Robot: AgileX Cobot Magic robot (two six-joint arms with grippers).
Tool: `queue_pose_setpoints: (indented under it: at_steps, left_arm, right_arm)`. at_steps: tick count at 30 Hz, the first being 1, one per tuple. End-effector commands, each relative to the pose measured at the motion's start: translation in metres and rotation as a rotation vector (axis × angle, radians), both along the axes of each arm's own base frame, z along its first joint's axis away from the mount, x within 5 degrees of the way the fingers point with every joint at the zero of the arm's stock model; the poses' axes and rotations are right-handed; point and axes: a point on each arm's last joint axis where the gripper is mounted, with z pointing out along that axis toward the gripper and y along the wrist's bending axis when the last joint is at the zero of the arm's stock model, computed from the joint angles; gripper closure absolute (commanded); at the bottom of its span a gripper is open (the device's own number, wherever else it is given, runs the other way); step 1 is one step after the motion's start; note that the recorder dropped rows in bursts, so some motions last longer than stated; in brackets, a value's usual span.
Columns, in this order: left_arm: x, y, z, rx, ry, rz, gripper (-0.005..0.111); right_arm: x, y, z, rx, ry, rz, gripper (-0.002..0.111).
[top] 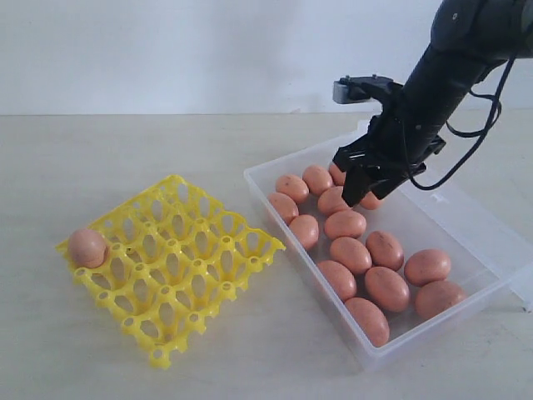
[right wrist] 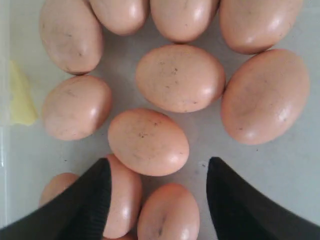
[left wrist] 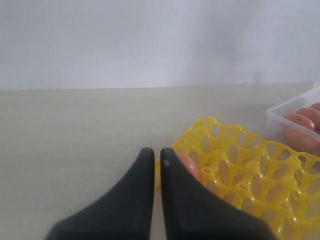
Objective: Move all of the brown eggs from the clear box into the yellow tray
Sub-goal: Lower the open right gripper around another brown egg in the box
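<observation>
1. Right tool [top: 356, 190] hangs over the far end of the clear box [top: 466, 221], jaws spread wide, gripping nothing.
2. Brown eggs [top: 351, 254]: more than a dozen lie loose on the floor of the clear box, most packed toward the wall that faces the yellow tray [top: 250, 242]. A lone egg [top: 87, 247] already sits in the tray's corner cup farthest from the clear box.
3. Now the key relation. In the right wrist view the nearest egg [right wrist: 148, 141] lies just beyond the fingers [right wrist: 85, 210], centred on the gap between them. Its long axis runs across from one finger toward the other, slightly slanted.
4. My read: closing from this heading would pinch that egg end to end. The spread looks only just wide enough, so a small wrist turn to take it across its narrow waist seems safer.
5. It's crowded down there! Neighbours touch it on several sides, and one finger already overlaps a neighbour egg [right wrist: 122, 200]. A straight drop risks landing on shell.
6. Left tool [left wrist: 153, 152] has its fingers pressed almost together, empty, beside the tray corner away from the clear box. Out on the bench [top: 125, 150], it is well apart from the boxed eggs, so the right arm is plainly the nearer one.
</observation>
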Motion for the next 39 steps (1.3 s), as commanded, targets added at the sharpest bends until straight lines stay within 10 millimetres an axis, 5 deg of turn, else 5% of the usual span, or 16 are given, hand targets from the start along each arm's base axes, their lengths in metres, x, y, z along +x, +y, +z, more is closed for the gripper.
queue_pose_setpoints:
  at_steps: [1, 16, 33, 39]
  left_arm:
    - [0.0, 0.0, 0.0, -0.004, -0.007, 0.002, 0.103]
    - [0.0, 0.0, 0.0, -0.004, -0.007, 0.002, 0.103]
    - [0.0, 0.0, 0.0, -0.004, -0.007, 0.002, 0.103]
    - [0.0, 0.0, 0.0, -0.004, -0.007, 0.002, 0.103]
  right_arm:
    - [0.006, -0.003, -0.019, -0.004, 0.035, -0.022, 0.056]
    - [-0.01, -0.006, -0.001, -0.031, 0.143, -0.049, 0.056]
    - [-0.004, -0.014, -0.003, -0.107, 0.098, -0.159, 0.056]
    - [-0.004, -0.011, -0.018, -0.085, 0.165, -0.163, 0.056]
